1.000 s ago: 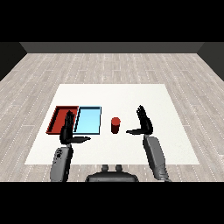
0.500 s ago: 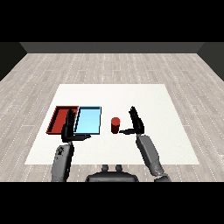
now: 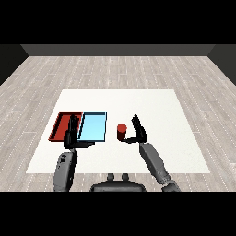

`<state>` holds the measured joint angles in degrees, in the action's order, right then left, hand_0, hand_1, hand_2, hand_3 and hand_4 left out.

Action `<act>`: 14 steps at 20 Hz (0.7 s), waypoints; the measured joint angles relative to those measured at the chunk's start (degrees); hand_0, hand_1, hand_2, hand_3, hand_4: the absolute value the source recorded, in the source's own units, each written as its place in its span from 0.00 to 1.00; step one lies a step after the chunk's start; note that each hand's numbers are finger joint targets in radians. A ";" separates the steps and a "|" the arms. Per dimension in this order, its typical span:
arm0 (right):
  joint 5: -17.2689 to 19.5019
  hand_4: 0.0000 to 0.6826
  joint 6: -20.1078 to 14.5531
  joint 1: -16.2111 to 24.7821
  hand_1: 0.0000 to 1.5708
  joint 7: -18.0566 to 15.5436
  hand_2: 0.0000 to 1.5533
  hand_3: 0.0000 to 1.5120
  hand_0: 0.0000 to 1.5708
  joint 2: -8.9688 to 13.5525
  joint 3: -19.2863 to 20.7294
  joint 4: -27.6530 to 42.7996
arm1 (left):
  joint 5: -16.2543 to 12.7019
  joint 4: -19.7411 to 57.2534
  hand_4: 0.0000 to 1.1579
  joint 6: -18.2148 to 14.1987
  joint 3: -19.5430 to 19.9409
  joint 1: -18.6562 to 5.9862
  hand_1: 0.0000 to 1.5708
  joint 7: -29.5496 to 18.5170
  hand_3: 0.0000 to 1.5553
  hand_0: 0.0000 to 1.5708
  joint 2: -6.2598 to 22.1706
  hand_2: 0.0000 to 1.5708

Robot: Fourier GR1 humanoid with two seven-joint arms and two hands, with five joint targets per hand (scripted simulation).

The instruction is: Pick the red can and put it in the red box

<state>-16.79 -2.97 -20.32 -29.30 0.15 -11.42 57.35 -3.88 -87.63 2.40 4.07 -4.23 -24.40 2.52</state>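
1. Red can [image 3: 121, 131] stands upright on the white table [image 3: 138, 101], just right of the light blue tray [image 3: 93, 126], at about 3 o'clock from it.
2. Right hand [image 3: 138, 131] sits just beside the can, at the can's 3 o'clock. Fingers straight and pointing up toward 12 o'clock, thumb stretched toward the can at 9 o'clock. Hand is spread wide and has hold of nothing; can't tell if the thumb tip touches the can.
3. Right grey forearm [image 3: 156, 162] comes in from about 5 o'clock of the hand.
4. Red tray [image 3: 64, 126] lies at the left, touching the light blue tray side by side, at 9 o'clock from the can. Can is outside both trays.
5. Left hand [image 3: 73, 133] is over the seam between the two trays, near their front edges. Fingers straight, pointing to 12 o'clock, thumb out toward 3 o'clock. Spread, holding nothing.
6. Left forearm [image 3: 64, 168] comes up from 6 o'clock of that hand.
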 measured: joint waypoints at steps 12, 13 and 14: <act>-7.12 0.00 -3.32 -4.81 0.00 -5.87 0.00 0.00 0.00 -0.14 -5.35 -9.74 | 0.07 -2.60 0.00 0.30 -0.67 2.04 0.00 0.55 0.00 0.00 0.20 0.00; -8.04 0.00 -4.00 -5.27 0.00 -5.72 0.00 0.00 0.00 -0.14 -6.30 -10.04 | -0.33 -2.31 0.00 0.82 -0.23 1.96 0.00 0.28 0.00 0.00 0.61 0.00; -8.11 0.00 -3.76 -4.93 0.00 -6.06 0.00 0.00 0.00 -0.14 -6.75 -10.36 | -0.40 -1.84 0.00 0.94 -0.02 1.49 0.00 0.22 0.00 0.00 0.80 0.00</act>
<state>-24.90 -6.73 -25.24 -35.36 0.01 -18.18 46.98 -4.28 -89.47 3.34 4.05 -2.74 -24.18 3.32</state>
